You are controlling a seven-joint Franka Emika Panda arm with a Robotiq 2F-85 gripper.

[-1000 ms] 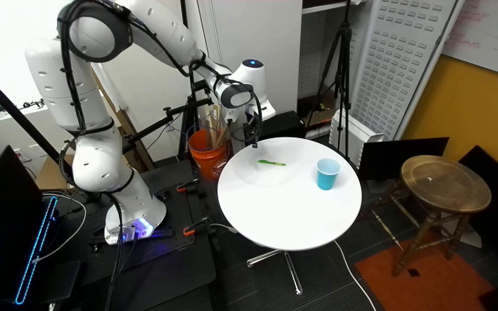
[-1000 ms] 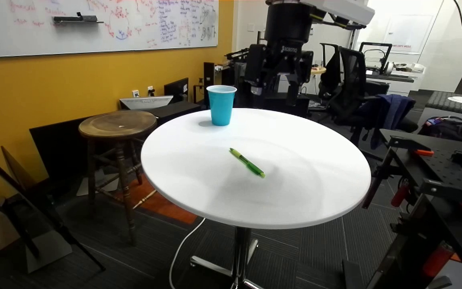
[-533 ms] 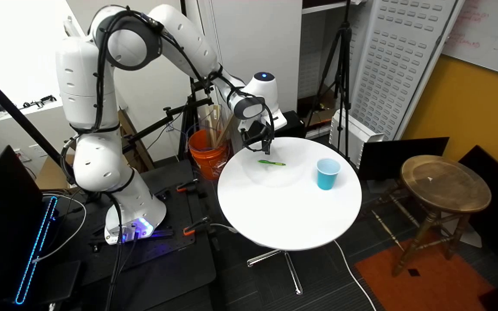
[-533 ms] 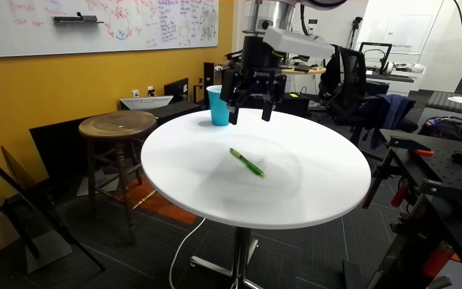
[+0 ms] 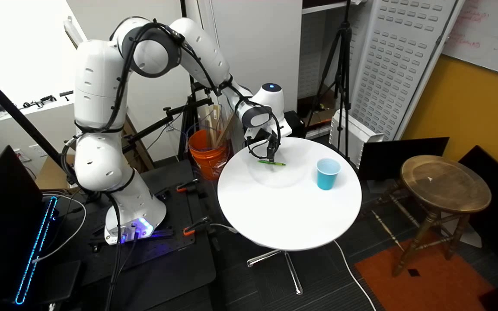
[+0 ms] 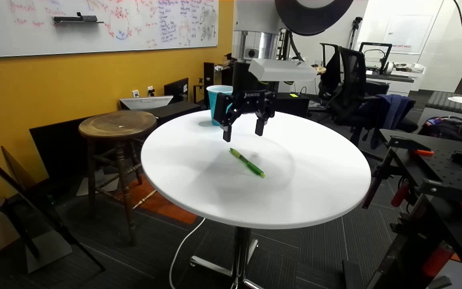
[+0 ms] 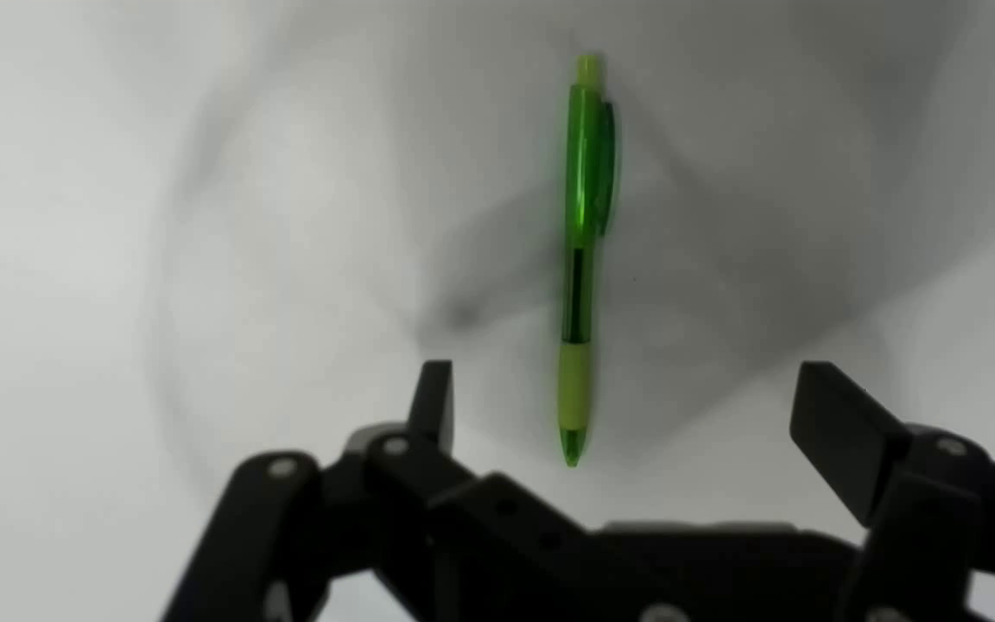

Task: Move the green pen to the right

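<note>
Your tool point(image 6: 243, 136) stands released, its fingers spread apart above the white table point(image 6: 315, 172). The green pen point(image 7: 579, 259) lies flat on the table, well apart from the upright blue cup point(image 5: 327, 179); in your wrist view, its tapered tip appears between the fingers.

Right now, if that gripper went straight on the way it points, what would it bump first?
Probably the table: the open gripper points down at it. In the wrist view the pen lies between the two fingers, so they would likely straddle it, though depth is hard to judge.
</note>
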